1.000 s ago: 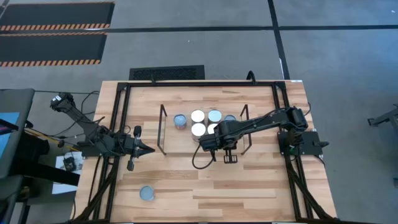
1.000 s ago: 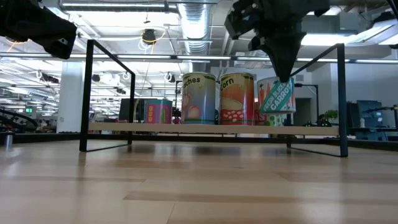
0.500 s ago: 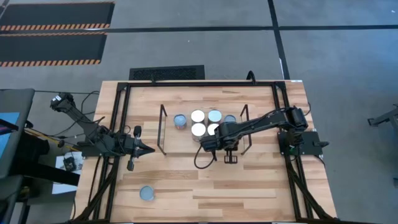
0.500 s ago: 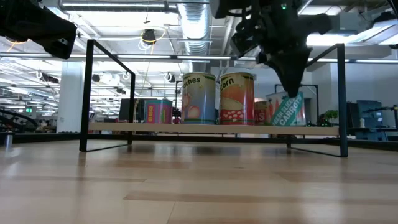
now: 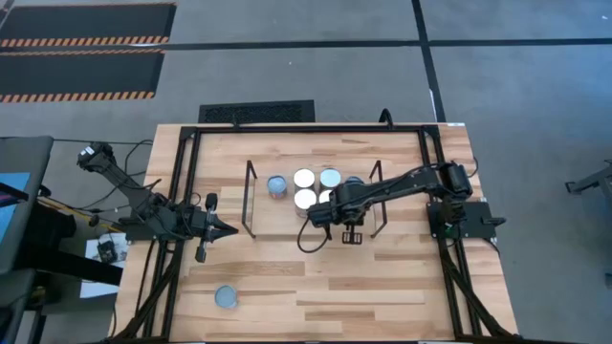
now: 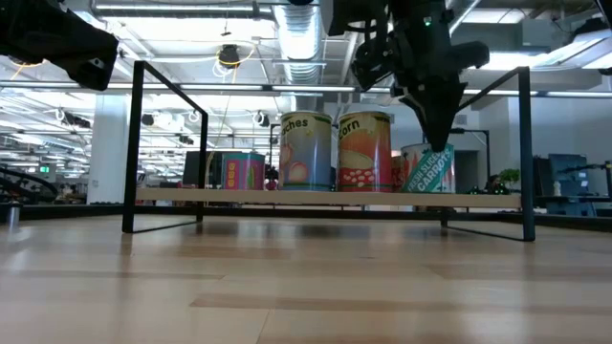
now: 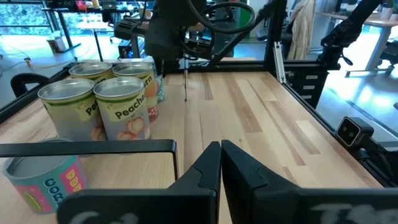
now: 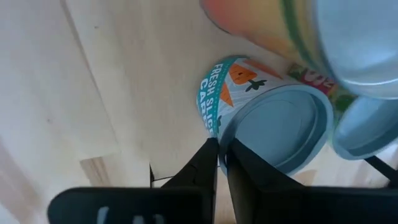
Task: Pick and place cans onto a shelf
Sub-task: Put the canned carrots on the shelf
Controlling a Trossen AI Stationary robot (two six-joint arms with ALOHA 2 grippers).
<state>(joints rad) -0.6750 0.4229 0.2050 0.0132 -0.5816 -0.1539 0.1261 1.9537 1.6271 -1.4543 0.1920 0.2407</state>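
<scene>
The shelf (image 5: 263, 218) stands mid-table with several cans (image 5: 304, 179) upright on its board (image 6: 239, 197). My right gripper (image 8: 221, 155) points down over the shelf's near right part (image 5: 323, 215) and is starting to let go of a teal carrot can (image 6: 427, 167). My arm hides that can in the high view. One can with a blue top (image 5: 227, 297) stands alone on the table near the front left. My left gripper (image 5: 232, 230) hovers shut and empty just left of the shelf. My right gripper has the carrot can's top rim (image 8: 219, 138) loosely between its two fingers, at the rim's edge above the label. The fingers come from above, pointing down. The can stands below them, its bottom (image 6: 426, 190) at the level of the shelf board, beside the corn can (image 6: 364, 151).
The shelf's black wire uprights (image 6: 140, 143) (image 6: 524, 148) stand at its two short ends. The table's black frame rails (image 5: 186, 191) run along both sides. Bare wood lies in front of the shelf (image 5: 363, 287).
My right gripper has gone down with the carrot can. The can was held clear above the shelf board a second ago. It is now down at board level, upright, next to the other cans. My left arm has kept still.
</scene>
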